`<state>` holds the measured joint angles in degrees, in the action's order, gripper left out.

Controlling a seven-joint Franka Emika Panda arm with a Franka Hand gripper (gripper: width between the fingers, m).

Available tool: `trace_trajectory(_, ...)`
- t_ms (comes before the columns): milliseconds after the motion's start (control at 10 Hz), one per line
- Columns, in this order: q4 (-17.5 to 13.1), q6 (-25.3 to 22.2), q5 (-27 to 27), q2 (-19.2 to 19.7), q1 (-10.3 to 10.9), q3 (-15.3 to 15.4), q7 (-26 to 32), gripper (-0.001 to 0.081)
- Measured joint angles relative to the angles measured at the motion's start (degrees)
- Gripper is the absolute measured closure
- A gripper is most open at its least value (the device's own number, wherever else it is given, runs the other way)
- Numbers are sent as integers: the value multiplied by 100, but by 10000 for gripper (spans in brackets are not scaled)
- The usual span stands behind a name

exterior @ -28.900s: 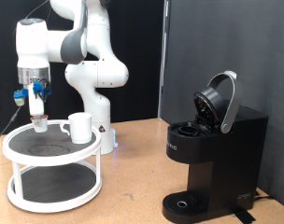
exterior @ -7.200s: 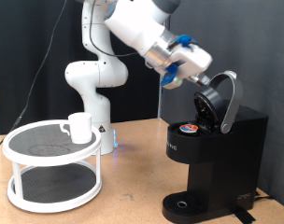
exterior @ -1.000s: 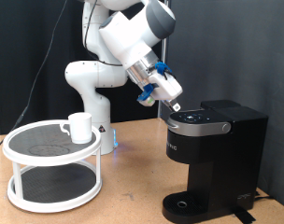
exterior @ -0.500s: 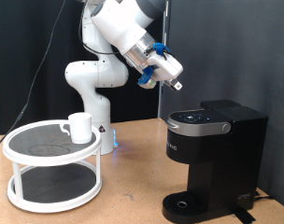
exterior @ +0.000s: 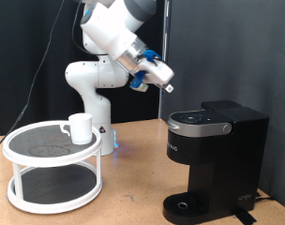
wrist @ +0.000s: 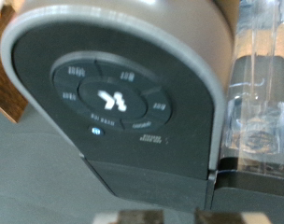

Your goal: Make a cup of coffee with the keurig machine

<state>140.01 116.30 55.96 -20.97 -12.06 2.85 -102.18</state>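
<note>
- Hanging in the air above and toward the exterior view's left of the keurig machine (exterior: 216,159), the gripper (exterior: 165,81) is well clear of it, touches nothing and carries nothing visible between its fingers.
- Whether the jaws are apart or together I cannot tell: in the exterior view the tip is small and seen side-on, and the wrist view shows only blurred finger tips at its bottom edge.
- Sitting on the bench (exterior: 133,192) at the exterior view's right, the machine has its lid down flat, so the brewing chamber is shut; whether a pod lies inside cannot be seen.
- Looking along the hand, the wrist view is filled by the machine's top panel (wrist: 109,98), a ring of faint button marks around a central logo with one small blue light lit below it; the lettering is too blurred to read.
- Standing at the right side of the top tier of a round white two-tier rack (exterior: 52,167) at the exterior view's left is the cup (exterior: 80,127), well apart from the machine.
- Judging from that, the drip tray (exterior: 185,203) at the machine's base has no cup on it, so nothing is placed to catch coffee.
- A clear, ribbed part (wrist: 262,84) beside the panel in the wrist view is probably the water tank, though it is cut off by the frame edge and its level cannot be made out.
</note>
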Motion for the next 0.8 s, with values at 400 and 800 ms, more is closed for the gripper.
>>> trace_trajectory(400, 559, 43, -202, -466, -285, -340, 407, 806)
trace_trajectory(800, 609, -297, -312, -556, -349, -529, 529, 806)
